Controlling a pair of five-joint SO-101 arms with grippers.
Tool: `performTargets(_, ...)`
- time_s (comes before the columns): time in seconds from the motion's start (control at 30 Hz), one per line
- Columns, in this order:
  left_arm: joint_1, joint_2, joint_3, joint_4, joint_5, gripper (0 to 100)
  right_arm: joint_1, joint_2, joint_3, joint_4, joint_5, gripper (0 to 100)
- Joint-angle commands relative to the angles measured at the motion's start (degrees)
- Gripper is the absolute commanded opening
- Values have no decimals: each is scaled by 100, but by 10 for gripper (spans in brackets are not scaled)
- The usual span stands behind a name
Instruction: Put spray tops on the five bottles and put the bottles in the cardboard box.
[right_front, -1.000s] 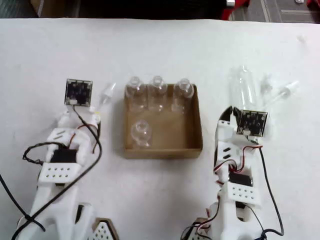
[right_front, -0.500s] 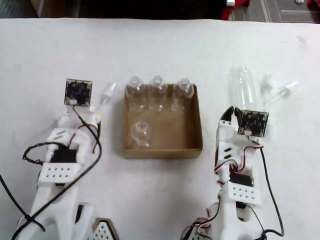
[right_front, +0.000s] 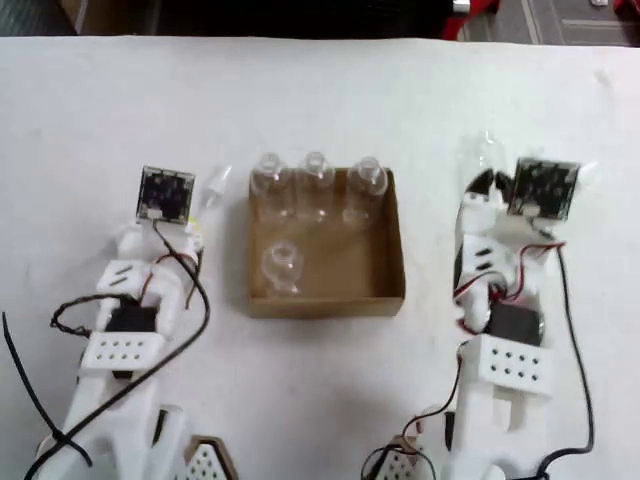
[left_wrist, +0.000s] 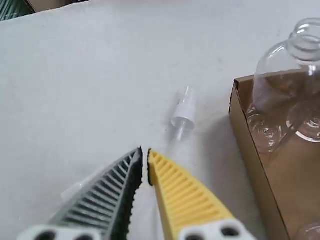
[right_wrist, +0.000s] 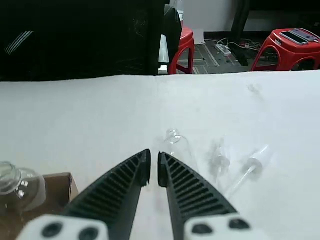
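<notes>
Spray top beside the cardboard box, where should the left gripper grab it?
Grip the spray top across its wide collar, coming from above with the left gripper: it lies flat, thin tube toward the gripper, apart from the cardboard box.

The open cardboard box (right_front: 330, 303) holds four clear, capless bottles (right_front: 315, 180) — three along its far wall, one nearer. A fifth bottle (right_wrist: 176, 146) lies on the table to its right, spray tops (right_wrist: 252, 162) beside it — another spray top (left_wrist: 183, 115) lies left of the box.
</notes>
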Motion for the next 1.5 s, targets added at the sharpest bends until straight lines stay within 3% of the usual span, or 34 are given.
performTargets(0.0, -4, 13, -26, -176, -70, 24, 180, -13, -862, 356, 202, 19)
performTargets(0.17, -4, 4, -18, -167, -70, 24, 189, 242, -1134, 356, 923, 19)
performTargets(0.3, -4, 4, -18, -167, -70, 24, 400, 1235, -1864, 593, 1064, 19)
performTargets(0.63, -4, 22, -35, -202, -88, 24, 470, 4567, -5380, 2923, 1037, 19)
performTargets(0.77, -4, 22, -35, -202, -88, 24, 462, 5490, -6444, 3398, 1020, 19)
performTargets(1.33, -4, 4, -35, -185, -114, 24, 66, 7767, -8607, 3398, 1064, 19)
performTargets(1.47, -22, 4, -35, -185, -123, 24, -40, 8470, -9231, 3213, 1029, 75)
